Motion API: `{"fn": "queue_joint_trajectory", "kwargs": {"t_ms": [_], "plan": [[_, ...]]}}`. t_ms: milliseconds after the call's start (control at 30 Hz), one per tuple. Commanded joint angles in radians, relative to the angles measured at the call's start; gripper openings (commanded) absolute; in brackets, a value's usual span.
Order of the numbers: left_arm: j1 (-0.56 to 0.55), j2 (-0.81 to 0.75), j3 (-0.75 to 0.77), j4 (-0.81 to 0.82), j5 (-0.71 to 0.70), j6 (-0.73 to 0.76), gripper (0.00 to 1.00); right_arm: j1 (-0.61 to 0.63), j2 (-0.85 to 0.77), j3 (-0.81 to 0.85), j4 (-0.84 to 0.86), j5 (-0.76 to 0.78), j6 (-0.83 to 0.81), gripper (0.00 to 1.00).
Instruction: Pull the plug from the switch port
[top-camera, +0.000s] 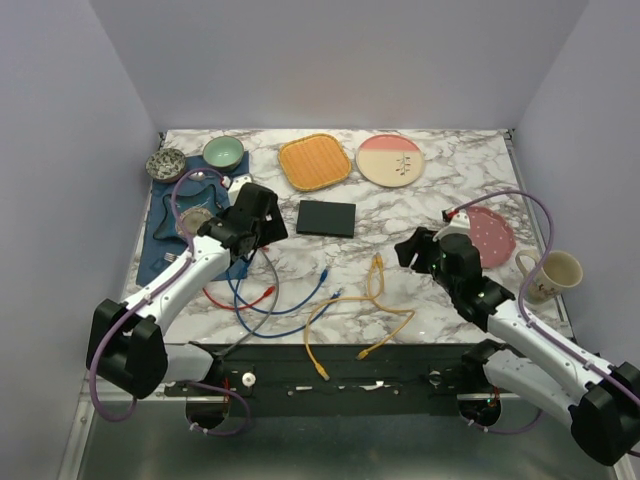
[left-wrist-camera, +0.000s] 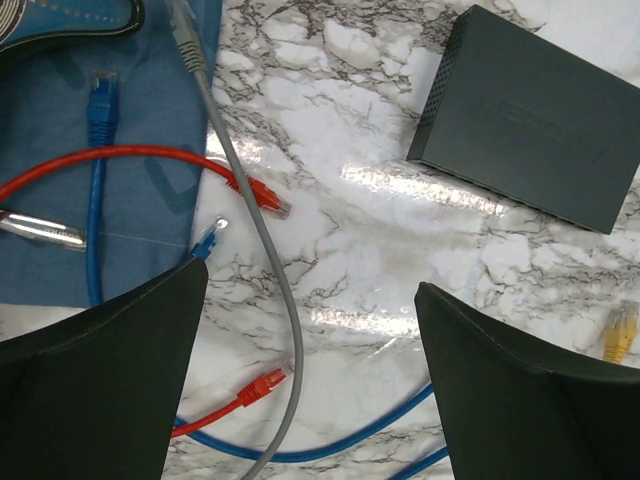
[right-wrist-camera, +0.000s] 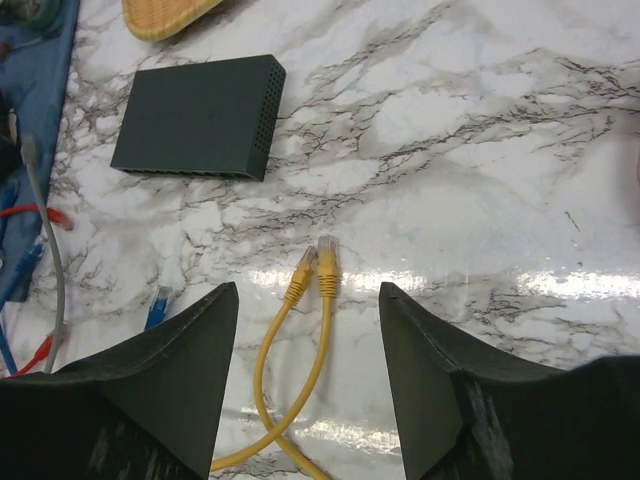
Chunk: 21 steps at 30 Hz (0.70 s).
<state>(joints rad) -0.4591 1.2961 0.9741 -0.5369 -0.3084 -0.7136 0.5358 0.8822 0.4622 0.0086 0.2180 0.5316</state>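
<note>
Closest to the arm bases, a loose yellow cable (top-camera: 378, 266) sprawls across the lower middle of the top view. Just past it both grippers hang with fingers spread wide, holding nothing. The left gripper (top-camera: 268, 222) is the nearer one, just left of the switch (top-camera: 326, 218). The right gripper (top-camera: 410, 245) sits off to its lower right. The switch lies mid-table, long axis left to right, and I can see no plug in it.

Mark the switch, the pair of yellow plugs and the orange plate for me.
switch (top-camera: 326, 218), top external view, middle of its top face.
yellow plugs (right-wrist-camera: 327, 268), right wrist view, body of the right-hand plug.
orange plate (top-camera: 314, 161), top external view, bare centre.
</note>
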Motion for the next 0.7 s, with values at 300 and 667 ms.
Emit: {"fn": "queue_joint_trajectory", "kwargs": {"t_ms": [300, 667], "plan": [[0.224, 0.173, 0.02, -0.089, 0.078, -0.027, 0.88, 0.003, -0.052, -0.129, 0.013, -0.022, 0.07, 0.66], [0.237, 0.134, -0.124, -0.1, 0.061, -0.195, 0.8, 0.004, -0.086, -0.203, 0.085, -0.101, 0.085, 0.66]]}}
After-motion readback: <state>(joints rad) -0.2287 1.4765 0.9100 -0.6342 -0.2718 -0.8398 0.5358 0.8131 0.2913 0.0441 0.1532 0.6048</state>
